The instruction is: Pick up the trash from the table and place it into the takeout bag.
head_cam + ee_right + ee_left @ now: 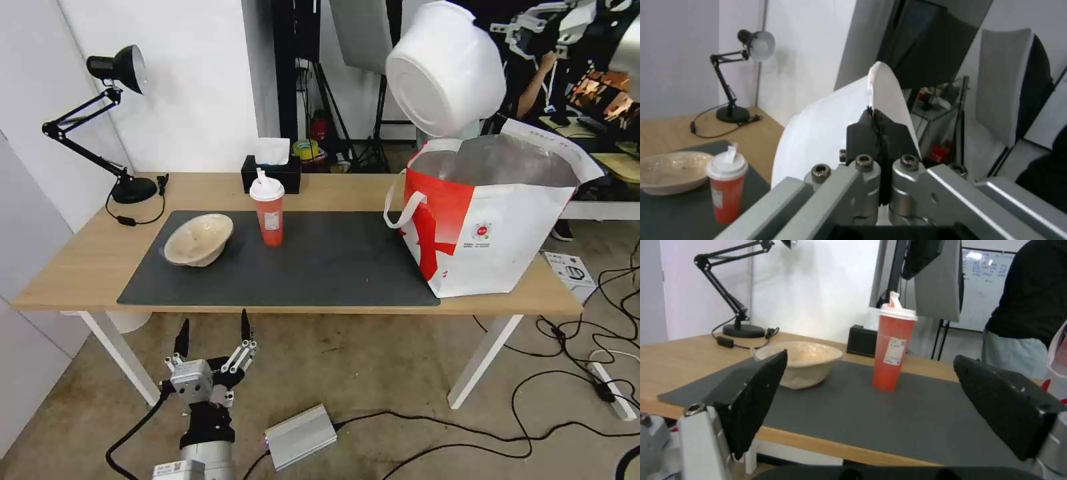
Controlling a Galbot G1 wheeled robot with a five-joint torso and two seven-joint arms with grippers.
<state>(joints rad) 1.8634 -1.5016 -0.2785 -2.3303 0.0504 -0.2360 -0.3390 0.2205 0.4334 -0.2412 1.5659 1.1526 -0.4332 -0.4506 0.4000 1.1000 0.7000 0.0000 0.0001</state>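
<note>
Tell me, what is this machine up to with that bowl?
It is clearing a table. Its right gripper is pinched on the rim of a white bowl, held tipped above the open bag. The drink cup and beige bowl sit on the mat. The left gripper hangs open before the table.

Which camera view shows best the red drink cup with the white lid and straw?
The left wrist view shows the red drink cup with white lid and straw best: it is close, whole and upright on the dark grey mat. The head view shows the cup whole but farther off. The right wrist view shows it at the edge, beside the metal gripper frame.
</note>
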